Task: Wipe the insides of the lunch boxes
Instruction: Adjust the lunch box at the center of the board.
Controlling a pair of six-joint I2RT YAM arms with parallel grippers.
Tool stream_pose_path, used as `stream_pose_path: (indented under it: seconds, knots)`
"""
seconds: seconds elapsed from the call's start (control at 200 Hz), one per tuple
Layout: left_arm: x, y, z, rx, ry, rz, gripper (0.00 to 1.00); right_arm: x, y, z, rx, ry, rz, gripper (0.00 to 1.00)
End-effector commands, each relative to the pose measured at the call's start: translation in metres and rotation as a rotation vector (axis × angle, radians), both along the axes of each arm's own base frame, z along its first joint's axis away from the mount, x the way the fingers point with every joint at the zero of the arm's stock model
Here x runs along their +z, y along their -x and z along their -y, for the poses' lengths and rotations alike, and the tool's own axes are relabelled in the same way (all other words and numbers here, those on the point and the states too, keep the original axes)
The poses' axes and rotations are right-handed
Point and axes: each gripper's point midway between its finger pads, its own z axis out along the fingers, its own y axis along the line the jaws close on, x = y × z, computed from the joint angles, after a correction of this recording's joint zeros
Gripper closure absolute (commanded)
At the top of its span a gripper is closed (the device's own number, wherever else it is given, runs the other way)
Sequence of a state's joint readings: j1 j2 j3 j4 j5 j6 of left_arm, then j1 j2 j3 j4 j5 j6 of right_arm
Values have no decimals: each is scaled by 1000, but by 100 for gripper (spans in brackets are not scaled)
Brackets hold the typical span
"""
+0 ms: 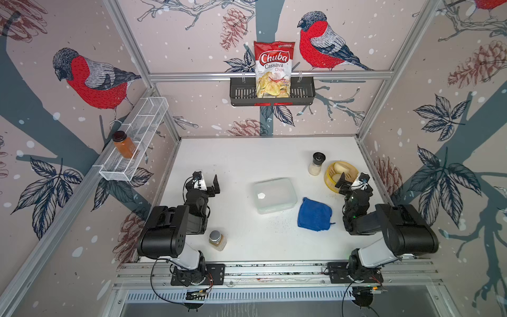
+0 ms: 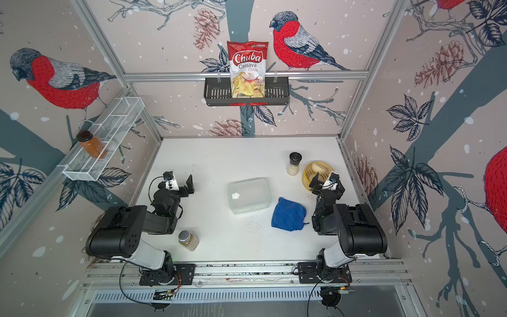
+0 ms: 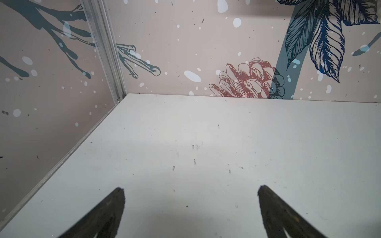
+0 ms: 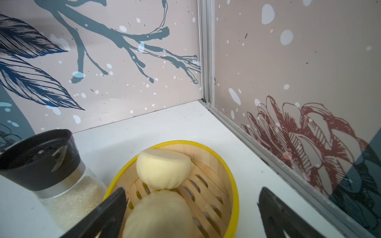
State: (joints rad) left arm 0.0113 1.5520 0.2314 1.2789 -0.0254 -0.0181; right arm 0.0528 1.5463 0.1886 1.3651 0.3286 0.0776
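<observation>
Starting at the left: the left gripper sits well to the left of the lunch box. Its jaws are spread wide with nothing between them and only bare table below. It reads as a parked pose, clear of the work.

A grey-capped jar stands left of the lunch box, nearer the arm bases. It is probably clutter and no part of the job.

The lunch box rests mid-table, right way up, with its clear lid on top (small white spot on the lid). The inside cannot be reached yet, so I judge that lid removal comes first.

A blue cloth lies folded just right of the lunch box, close to its near corner. It is likely staged there as the wiper.

Right of the lunch box and farther back stand a black-capped shaker and then a yellow steamer basket holding buns.

The right gripper hovers above the basket's near side, jaws spread and holding nothing. The cloth lies between it and the lunch box.
</observation>
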Motion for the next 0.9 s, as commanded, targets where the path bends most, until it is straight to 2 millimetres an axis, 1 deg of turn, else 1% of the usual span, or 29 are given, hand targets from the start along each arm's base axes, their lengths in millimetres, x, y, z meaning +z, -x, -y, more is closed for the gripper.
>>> stream_pose_path:
  seconds: [0.0,0.535,0.59,0.625,0.685,0.745,0.805,0.84,0.895]
  knots:
    - [7,-1,0,-3,-8,28,0,1,0,-4,24,-4,5,0]
    - [8,0,0,-4,-10,33,0,1,0,-4,25,-4,6,0]
    - [13,2,5,-27,-18,45,0,6,0,-1,-26,7,4,0]
    - [19,3,5,-12,-31,48,0,14,-2,-1,-51,25,-5,0]
    - [30,4,1,61,-57,38,0,28,-10,-10,-37,57,-47,0]
    - [40,1,-6,130,-57,21,0,42,-13,-7,-116,47,-81,0]
    - [47,-3,-14,194,-26,-1,0,52,-12,-7,-192,51,-109,0]
    - [50,-4,-20,244,14,-4,0,55,-9,-12,-216,58,-125,0]
    - [53,-3,-30,324,103,-17,0,61,2,-21,-261,81,-123,0]
